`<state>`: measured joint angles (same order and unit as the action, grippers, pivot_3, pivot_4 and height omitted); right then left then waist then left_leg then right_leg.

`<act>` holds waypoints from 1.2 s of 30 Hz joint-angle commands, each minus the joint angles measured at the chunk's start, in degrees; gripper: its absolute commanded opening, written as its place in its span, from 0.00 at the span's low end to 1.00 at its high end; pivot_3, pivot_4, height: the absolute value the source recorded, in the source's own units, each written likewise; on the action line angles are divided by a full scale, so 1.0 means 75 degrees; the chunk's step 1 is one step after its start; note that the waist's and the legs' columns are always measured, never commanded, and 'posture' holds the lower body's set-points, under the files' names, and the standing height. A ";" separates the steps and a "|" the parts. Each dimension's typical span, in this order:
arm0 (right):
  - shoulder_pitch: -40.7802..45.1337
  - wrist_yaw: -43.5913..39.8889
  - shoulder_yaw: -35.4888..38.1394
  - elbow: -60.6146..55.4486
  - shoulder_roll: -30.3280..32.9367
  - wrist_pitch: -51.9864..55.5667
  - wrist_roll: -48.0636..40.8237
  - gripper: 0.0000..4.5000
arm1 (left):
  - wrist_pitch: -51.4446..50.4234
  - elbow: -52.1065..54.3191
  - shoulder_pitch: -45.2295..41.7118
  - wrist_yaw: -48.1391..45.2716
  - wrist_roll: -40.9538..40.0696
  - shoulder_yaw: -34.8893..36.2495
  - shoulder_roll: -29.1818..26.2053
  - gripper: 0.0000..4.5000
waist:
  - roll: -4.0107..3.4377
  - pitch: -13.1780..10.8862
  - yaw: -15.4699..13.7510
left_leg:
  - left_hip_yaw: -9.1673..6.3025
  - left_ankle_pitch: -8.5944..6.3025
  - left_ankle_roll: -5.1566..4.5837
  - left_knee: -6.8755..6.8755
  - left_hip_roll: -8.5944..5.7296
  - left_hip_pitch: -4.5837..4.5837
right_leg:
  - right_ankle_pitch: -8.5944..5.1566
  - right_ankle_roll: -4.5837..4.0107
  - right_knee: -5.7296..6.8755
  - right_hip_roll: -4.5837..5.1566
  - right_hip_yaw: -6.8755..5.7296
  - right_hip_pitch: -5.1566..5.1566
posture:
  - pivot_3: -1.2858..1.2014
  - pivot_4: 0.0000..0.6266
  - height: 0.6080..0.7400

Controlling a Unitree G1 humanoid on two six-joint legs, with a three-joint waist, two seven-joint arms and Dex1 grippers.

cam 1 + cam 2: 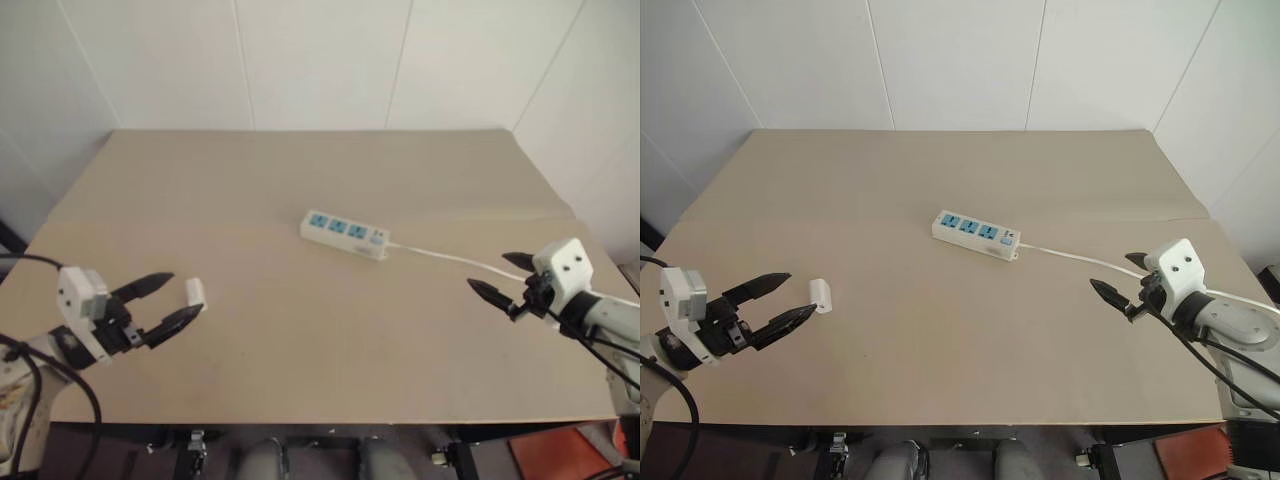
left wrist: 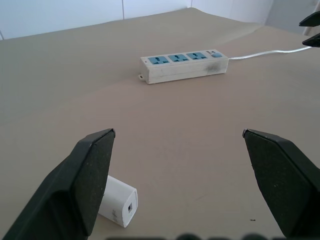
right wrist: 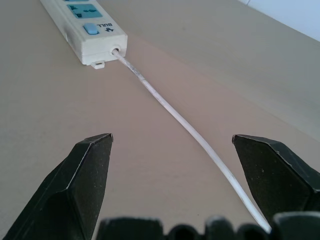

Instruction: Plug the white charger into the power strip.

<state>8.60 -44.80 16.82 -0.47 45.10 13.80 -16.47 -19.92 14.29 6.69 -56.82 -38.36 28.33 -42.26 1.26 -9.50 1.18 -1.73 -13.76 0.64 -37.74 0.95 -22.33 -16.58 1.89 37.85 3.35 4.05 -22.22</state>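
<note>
Head pair overhead, wrist views low — sharing power strip (image 1: 345, 233)

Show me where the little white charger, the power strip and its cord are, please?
white charger (image 1: 821, 295), right eye view, on its top face.
power strip (image 1: 976, 234), right eye view, on the middle blue outlet.
cord (image 3: 172, 112), right wrist view, midway along the white cable.

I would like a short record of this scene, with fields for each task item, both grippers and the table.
charger: white charger lies loose on the table, just ahead of the left gripper
strip: power strip near mid-table, three blue outlets free, cord runs toward the right gripper
left gripper: jaws open, holding nothing
right gripper: jaws open, holding nothing
table: tan surface
</note>
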 commanded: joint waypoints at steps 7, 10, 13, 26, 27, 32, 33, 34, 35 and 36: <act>0.0049 0.0064 0.0188 -0.0307 0.0087 -0.0170 -0.0007 1.00 | 0.0102 0.0144 -0.0086 0.0069 -0.0045 0.0023 0.0037 1.00 | 0.0000 0.0000 0.0000 | 0.0000 0.0000 0.0000 0.0000 0.0000 0.0000 | 0.0000 0.0000 0.0000 0.0000 0.0000 0.0000 | 0.52 0.24 1.00; 0.0029 0.0054 0.0189 -0.0337 0.0083 -0.0177 -0.0014 1.00 | 0.0108 0.0174 -0.0084 0.0099 -0.0048 -0.0007 0.0071 1.00 | 0.0000 0.0000 0.0000 | 0.0000 0.0000 0.0000 0.0000 0.0000 0.0000 | 0.0000 0.0000 0.0000 0.0000 0.0000 0.0000 | 0.52 0.24 1.00; 0.0073 0.0071 0.0174 -0.0334 0.0045 -0.0136 -0.0048 1.00 | 0.0122 0.0143 -0.0111 0.0091 -0.0043 -0.0017 0.0062 1.00 | 0.0000 0.0000 0.0001 | -0.0001 0.0000 0.0000 0.0000 0.0000 0.0000 | 0.0000 0.0000 0.0001 0.0000 0.0000 0.0000 | 0.52 0.24 1.00; 0.4197 -0.0302 -0.1685 0.5547 -0.1440 -0.2102 0.1173 1.00 | 0.0095 -0.0070 -0.1013 0.0033 0.0190 -0.0724 -0.0075 1.00 | 0.0005 -0.0009 0.0213 | 0.0005 0.0000 -0.0001 -0.0001 -0.0003 -0.0004 | 0.0003 0.0002 0.0012 -0.0004 0.0003 -0.0016 | 0.52 0.24 1.00; 0.4535 -0.0306 -0.1775 0.6161 -0.1516 -0.2384 0.1308 1.00 | 0.0084 -0.0039 -0.1059 0.0016 0.0190 -0.0766 -0.0083 1.00 | 0.0005 -0.0010 0.0220 | 0.0005 0.0000 -0.0001 -0.0001 -0.0003 -0.0006 | 0.0003 0.0002 0.0013 -0.0003 0.0003 -0.0020 | 0.52 0.24 1.00; 0.5983 -0.0279 -0.2031 0.8648 -0.1856 -0.3183 0.1831 1.00 | -0.0014 0.0260 -0.1235 -0.0002 0.0130 -0.1051 -0.0054 1.00 | 0.0004 -0.0011 0.0209 | 0.0003 0.0000 0.0000 -0.0001 -0.0005 -0.0006 | 0.0004 0.0002 0.0013 0.0006 0.0000 -0.0016 | 0.52 0.24 1.00; 0.6172 -0.0266 -0.2060 0.8951 -0.1902 -0.3193 0.1918 1.00 | -0.0016 0.0299 -0.1266 -0.0025 0.0142 -0.1131 -0.0055 1.00 | 0.0003 -0.0011 0.0210 | 0.0002 0.0000 0.0000 -0.0001 -0.0006 -0.0005 | 0.0004 0.0002 0.0014 0.0005 0.0000 -0.0015 | 0.52 0.24 1.00; 0.6332 -0.0310 -0.2143 0.9214 -0.1930 -0.3243 0.2060 1.00 | -0.0051 0.0359 -0.1305 -0.0065 0.0134 -0.1220 -0.0080 1.00 | 0.0004 -0.0011 0.0206 | 0.0002 0.0000 0.0000 -0.0001 -0.0006 -0.0005 | 0.0004 0.0002 0.0015 0.0006 0.0000 -0.0015 | 0.52 0.24 1.00; 0.6449 -0.0448 -0.2227 0.9411 -0.1943 -0.3226 0.2179 1.00 | -0.0095 0.0414 -0.1355 -0.0141 0.0119 -0.1306 -0.0142 1.00 | 0.0003 -0.0011 0.0207 | 0.0000 0.0000 0.0000 -0.0001 -0.0005 -0.0006 | 0.0004 0.0001 0.0015 0.0006 -0.0001 -0.0015 | 0.52 0.24 1.00; 0.6544 -0.0617 -0.2316 0.9575 -0.1947 -0.3198 0.2302 1.00 | -0.0149 0.0458 -0.1405 -0.0240 0.0103 -0.1381 -0.0231 1.00 | 0.0003 -0.0011 0.0206 | 0.0001 0.0000 0.0000 -0.0001 -0.0005 -0.0006 | 0.0004 0.0002 0.0015 0.0007 0.0000 -0.0016 | 0.52 0.24 1.00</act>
<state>56.26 -47.97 0.00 69.76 29.97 -9.05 -0.51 -20.43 15.53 -2.77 -57.46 -37.04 18.21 -42.49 1.29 -9.58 2.73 -1.73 -13.76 0.65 -37.74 0.91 -22.37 -16.55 1.90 37.97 3.40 4.04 -22.33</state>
